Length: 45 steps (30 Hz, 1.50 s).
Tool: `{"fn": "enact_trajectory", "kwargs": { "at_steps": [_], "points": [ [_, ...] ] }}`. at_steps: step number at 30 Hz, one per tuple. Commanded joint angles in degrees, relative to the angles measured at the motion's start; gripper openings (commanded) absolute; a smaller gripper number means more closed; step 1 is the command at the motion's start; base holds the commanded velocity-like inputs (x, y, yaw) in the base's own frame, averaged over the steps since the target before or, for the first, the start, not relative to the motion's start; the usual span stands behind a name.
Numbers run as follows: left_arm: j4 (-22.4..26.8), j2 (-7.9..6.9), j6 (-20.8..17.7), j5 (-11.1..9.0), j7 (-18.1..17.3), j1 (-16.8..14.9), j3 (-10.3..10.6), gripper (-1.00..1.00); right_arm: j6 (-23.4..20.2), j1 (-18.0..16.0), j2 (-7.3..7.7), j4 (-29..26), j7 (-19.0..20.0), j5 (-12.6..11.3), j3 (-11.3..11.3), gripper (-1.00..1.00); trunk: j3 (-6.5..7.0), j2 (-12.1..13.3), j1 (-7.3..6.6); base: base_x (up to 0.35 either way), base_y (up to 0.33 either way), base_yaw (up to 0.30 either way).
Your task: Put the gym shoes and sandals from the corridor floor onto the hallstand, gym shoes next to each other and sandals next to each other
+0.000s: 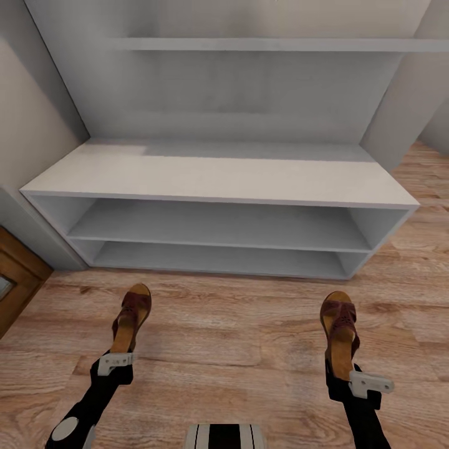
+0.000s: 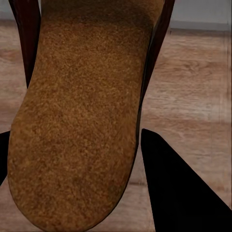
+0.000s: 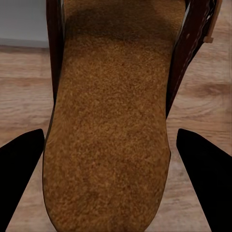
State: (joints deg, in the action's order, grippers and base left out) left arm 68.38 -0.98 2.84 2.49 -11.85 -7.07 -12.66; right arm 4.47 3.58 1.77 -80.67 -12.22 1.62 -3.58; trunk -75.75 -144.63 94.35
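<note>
Both grippers carry sandals toward the bare hallstand (image 1: 218, 178).

Hallstand top and tiers hold nothing yet. Left gripper (image 1: 115, 365) is clamped on the left sandal (image 1: 131, 318), right gripper (image 1: 349, 380) on the right sandal (image 1: 340, 330), above the corridor floor (image 1: 224, 324); placing remains.

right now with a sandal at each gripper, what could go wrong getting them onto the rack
1. The left gripper and right gripper reach only the heels, so either sandal could tilt or slip out.
2. The sandals are far apart; set straight ahead on the hallstand, the other sandal may not end beside its mate.
</note>
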Motion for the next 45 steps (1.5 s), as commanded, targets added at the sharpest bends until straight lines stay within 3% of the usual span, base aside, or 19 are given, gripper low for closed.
{"fn": "enact_trajectory", "kwargs": {
  "at_steps": [1, 2, 6, 7, 8, 13, 18, 26, 45],
  "points": [
    [0.45, 0.41, -0.95, 0.22, 0.72, -0.39, 1.01, -1.00, 0.01, -0.01, -0.02, 0.02, 0.04, -0.05, -0.01, -1.00, 0.00, 0.00, 0.00, 0.000, 0.000, 0.000],
    [0.45, 0.41, -0.95, 0.22, 0.72, -0.39, 1.01, -1.00, 0.01, -0.01, -0.02, 0.02, 0.04, -0.05, -0.01, -1.00, 0.00, 0.00, 0.00, 0.000, 0.000, 0.000],
    [3.20, 1.76, -6.83, 1.33, 3.33, -2.16, 5.39, -1.00, 0.01, -0.04, -0.06, 0.05, -0.03, -0.01, 0.11, -1.00, 0.00, 0.00, 0.00, 0.000, 0.000, 0.000],
    [5.40, 3.02, -11.35, 2.17, 4.68, -3.43, 8.84, -1.00, 0.01, 0.01, -0.11, 0.05, -0.03, 0.03, 0.26, -1.00, 0.00, 0.00, 0.00, 0.000, 0.000, 0.000],
    [5.97, 3.56, -12.50, 2.38, 5.08, -3.77, 9.92, -1.00, -0.01, 0.07, -0.13, 0.03, -0.02, 0.03, 0.30, -1.00, 0.00, 0.00, 0.00, 0.000, 0.000, 0.000],
    [7.38, 5.77, -15.59, 2.82, 7.53, -5.75, 12.83, -1.00, 0.00, 0.31, -0.21, 0.01, 0.03, 0.04, 0.37, -1.00, 0.00, 0.00, 0.00, 0.000, 0.000, 0.000],
    [7.95, 7.17, -17.67, 2.92, 10.28, -8.09, 14.29, -1.00, 0.01, 0.55, -0.27, -0.12, 0.05, 0.05, 0.44, -1.00, 0.00, 0.00, 0.00, 0.000, 0.000, 0.000],
    [8.32, 8.26, -20.97, 3.02, 11.96, -10.24, 15.18, -1.00, -0.04, 0.68, -1.05, -0.51, 0.02, 0.41, 0.48, -1.00, 0.00, 0.00, 0.00, 0.000, 0.000, 0.000],
    [11.46, 8.59, -22.66, 3.05, 12.51, -11.84, 17.10, -1.00, -0.07, 0.95, -1.47, -0.32, 0.39, 0.84, 1.29, -1.00, 0.00, 0.00, 0.00, 0.000, 0.000, 0.000]
  ]
}}
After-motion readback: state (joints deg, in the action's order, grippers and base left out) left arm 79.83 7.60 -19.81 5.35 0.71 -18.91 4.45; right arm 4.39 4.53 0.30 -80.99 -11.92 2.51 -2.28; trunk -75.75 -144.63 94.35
